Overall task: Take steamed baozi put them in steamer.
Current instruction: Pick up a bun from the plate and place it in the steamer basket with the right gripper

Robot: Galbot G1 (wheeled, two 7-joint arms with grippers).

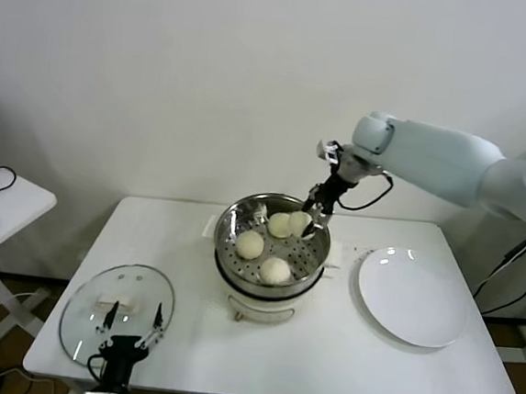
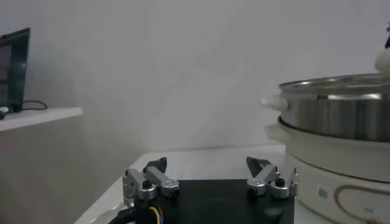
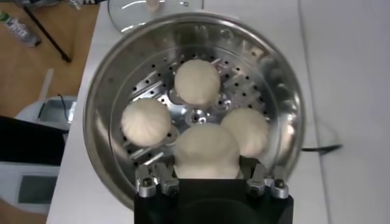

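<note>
the right tool [image 3: 207, 176] hides the lower part of the baozi [image 3: 206, 151] it grips.

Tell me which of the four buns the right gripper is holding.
The bun between the right gripper fingers, at the steamer rim farthest from the glass lid; the other three lie free on the tray.

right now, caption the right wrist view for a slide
Right end effector holds the fourth bun over the steamer, three buns already on its tray.
</note>
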